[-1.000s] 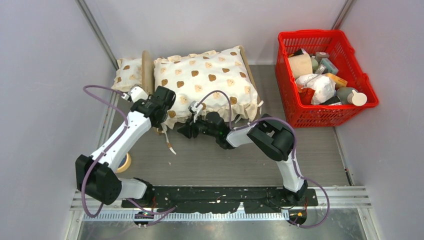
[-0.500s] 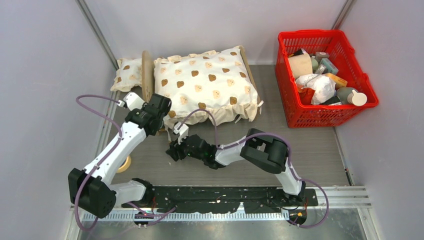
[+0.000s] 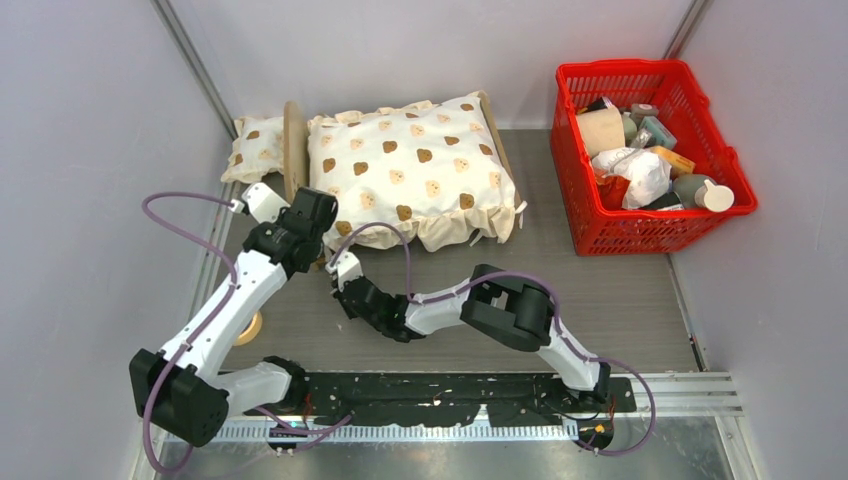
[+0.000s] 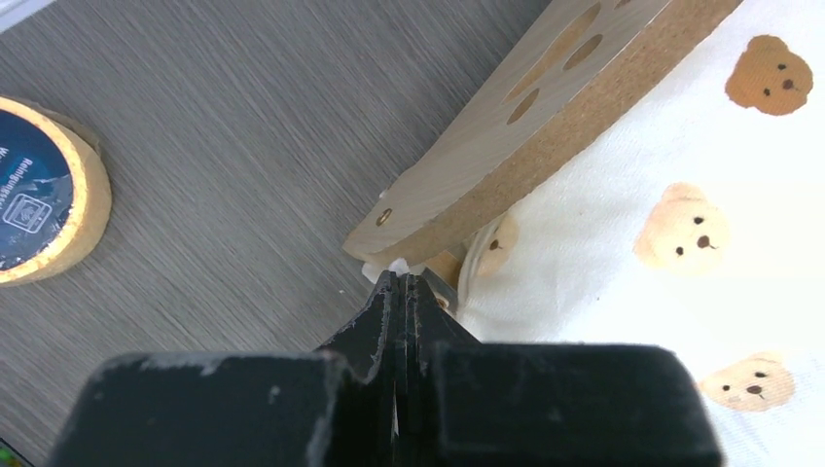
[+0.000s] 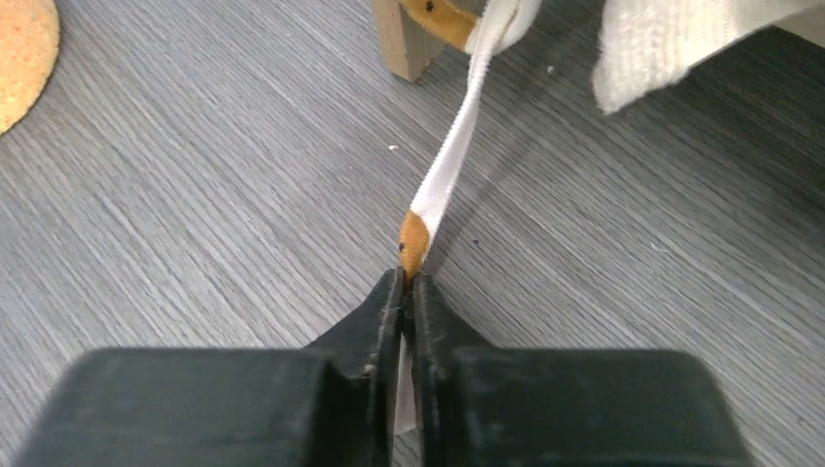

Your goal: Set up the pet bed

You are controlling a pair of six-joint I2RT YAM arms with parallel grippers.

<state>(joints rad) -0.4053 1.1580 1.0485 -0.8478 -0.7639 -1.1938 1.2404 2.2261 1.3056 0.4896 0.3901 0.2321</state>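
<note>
The bed (image 3: 293, 140) sat far-left on the bench (image 5: 195, 195); the right pincer (image 5: 407, 292) clamped a tie (image 5: 449, 170) taut off its near-left leg (image 5: 401, 44), the left pincer (image 4: 399, 292) shut at that corner, so fastening seemed in hand, next looping the tie round the leg.

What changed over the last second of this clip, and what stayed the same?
The right gripper swung from the cushion front edge leftward and toward the arm bases. Its jaws are now shut on the tie ribbon, which is taut. The left gripper, jaws shut by the pet bed headboard, drew back slightly. Bed, cushion, pillow, red basket and tape roll stayed put.
</note>
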